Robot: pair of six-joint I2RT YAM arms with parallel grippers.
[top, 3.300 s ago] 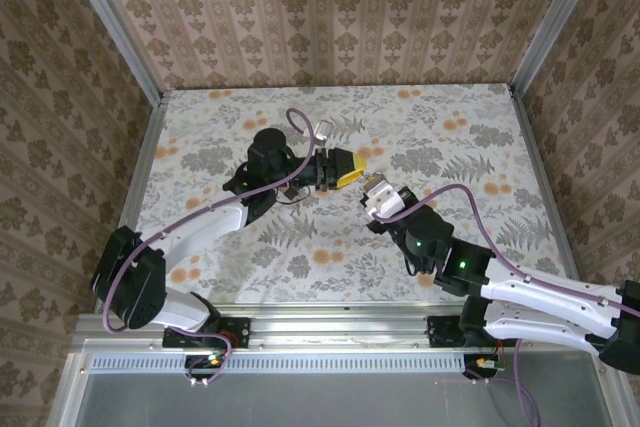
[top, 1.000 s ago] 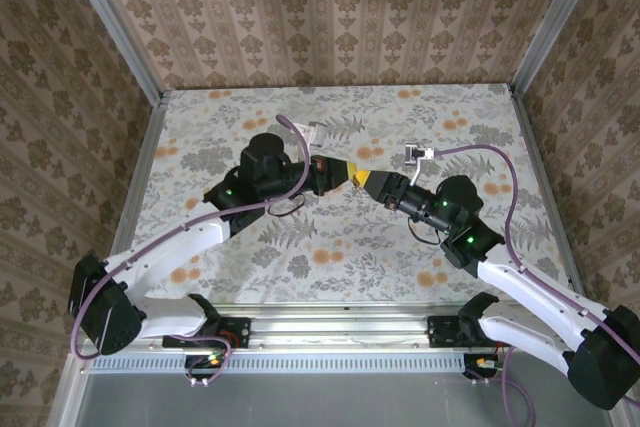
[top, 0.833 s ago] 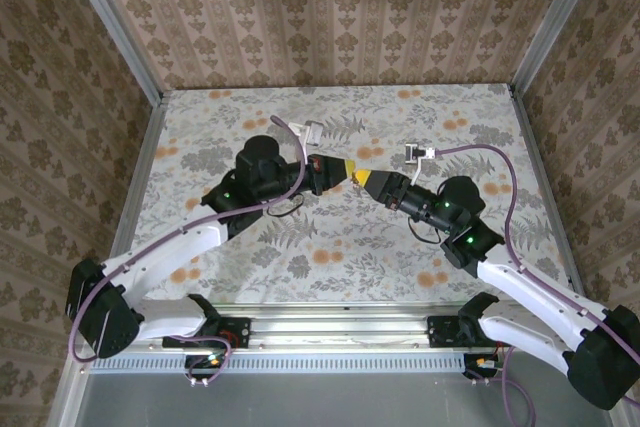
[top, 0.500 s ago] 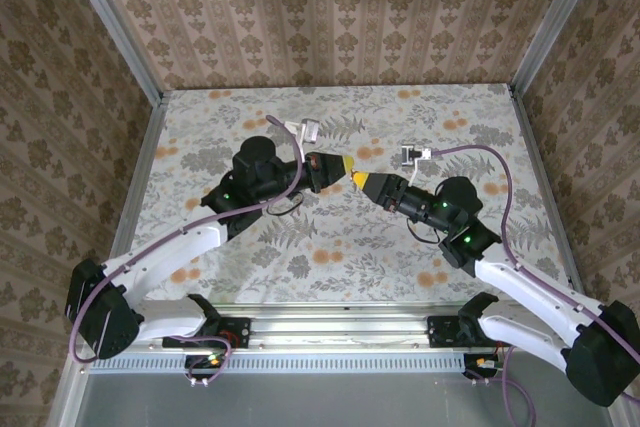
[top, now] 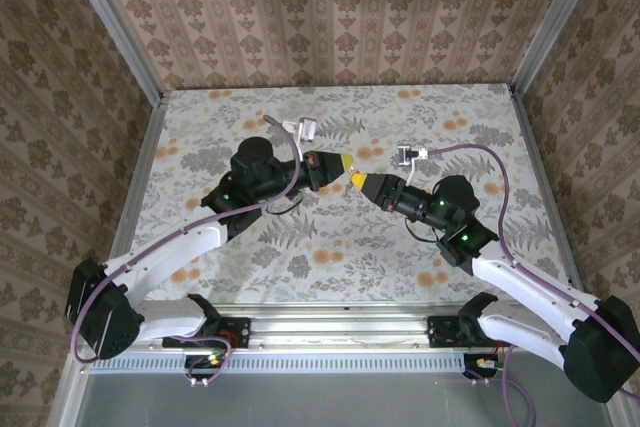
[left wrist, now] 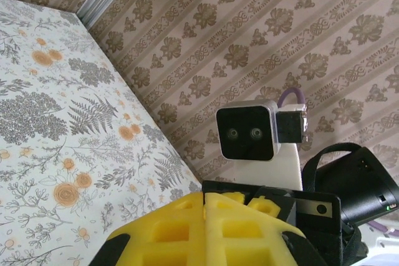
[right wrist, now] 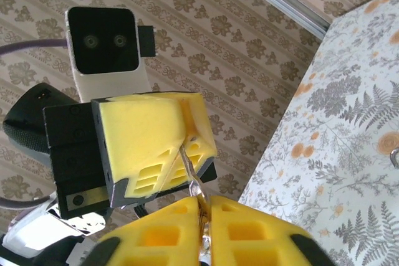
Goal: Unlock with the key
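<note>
A metal sliver [right wrist: 191, 167] runs between the closed pads of the left gripper [right wrist: 184, 130] and the closing pads of the right gripper [right wrist: 203, 209], one end buried in foam. From above it is too small to identify.

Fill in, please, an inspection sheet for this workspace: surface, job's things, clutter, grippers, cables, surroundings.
surface: floral table, flat.
job's things: key, seen as a thin metal piece, spans between the two grippers above the table.
clutter: small metal loop on the table, cut off by the picture's edge; cannot name it.
grippers: left gripper and right gripper meet tip to tip, the left shut on the key, the right still closing on it.
cables: purple cables run along both arms, away from the fingertips.
surroundings: patterned walls, metal corner posts.
</note>
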